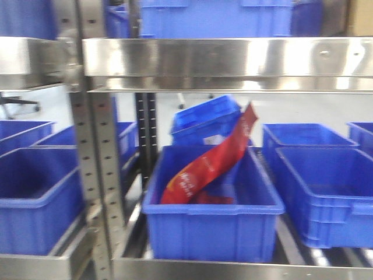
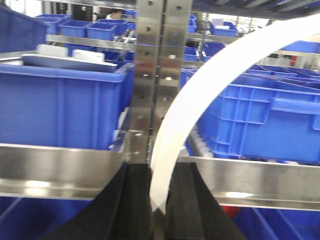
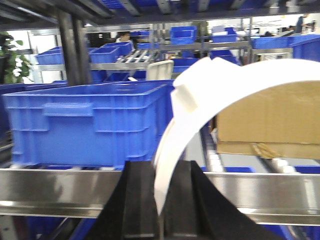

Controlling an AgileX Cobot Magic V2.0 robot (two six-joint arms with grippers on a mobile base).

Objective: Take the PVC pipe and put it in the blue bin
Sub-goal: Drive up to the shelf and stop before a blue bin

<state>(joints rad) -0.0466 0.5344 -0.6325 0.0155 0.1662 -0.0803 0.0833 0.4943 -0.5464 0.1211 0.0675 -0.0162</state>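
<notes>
Left gripper [image 2: 159, 200] clamps the end of a white PVC pipe, its arc curving toward 2 o'clock; right gripper [image 3: 160, 200] pinches a second PVC pipe likewise; both look light, thin, springy, slick; best held near an end; blue bin [image 1: 210, 233] at 6 o'clock, front view.

Count log, front view: one red pouch [image 1: 204, 169]; blue bins [image 1: 210, 224] on the lower level, eight as far as I can make out, some cropped. My left wrist view: one PVC pipe [image 2: 187, 100]. My right wrist view: another PVC pipe [image 3: 180, 125], one cardboard box [image 3: 270, 120].
</notes>
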